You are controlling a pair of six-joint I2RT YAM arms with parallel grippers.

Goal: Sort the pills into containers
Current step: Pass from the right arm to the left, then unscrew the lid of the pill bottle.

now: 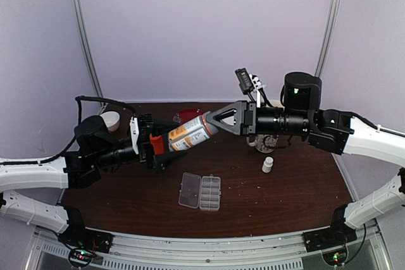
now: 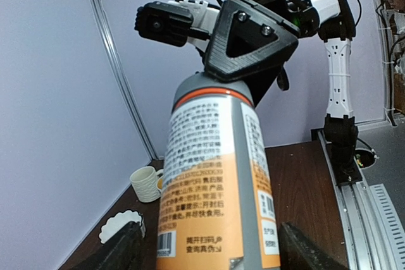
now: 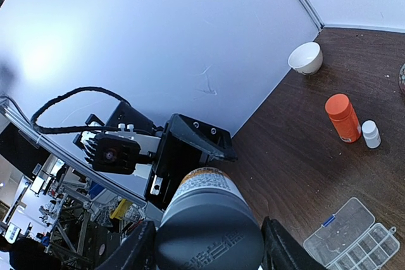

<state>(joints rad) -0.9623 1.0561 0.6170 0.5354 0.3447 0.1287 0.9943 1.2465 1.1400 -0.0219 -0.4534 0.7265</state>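
A big bottle [image 1: 190, 134] with an orange label and a grey cap hangs level above the table between both arms. My right gripper [image 1: 214, 124] is shut on its cap [image 3: 209, 232], a finger pressed on each side. My left gripper [image 1: 166, 147] is open around the bottle's base [image 2: 215, 219], with a narrow gap showing beside one finger [image 2: 120, 251]. The clear pill box [image 1: 200, 191] lies with its lid open on the table below, and its small square containers [image 3: 373, 245] show in the right wrist view. I cannot make out any pills.
A small white bottle [image 1: 268, 164] stands right of the box. An orange-capped bottle [image 3: 342, 117] and another small white bottle [image 3: 371, 134] stand at the back. A white cup [image 1: 111, 120] sits far left; a ribbed cup [image 2: 147, 184] and a fluted dish [image 2: 120, 224] sit at the back, right of centre.
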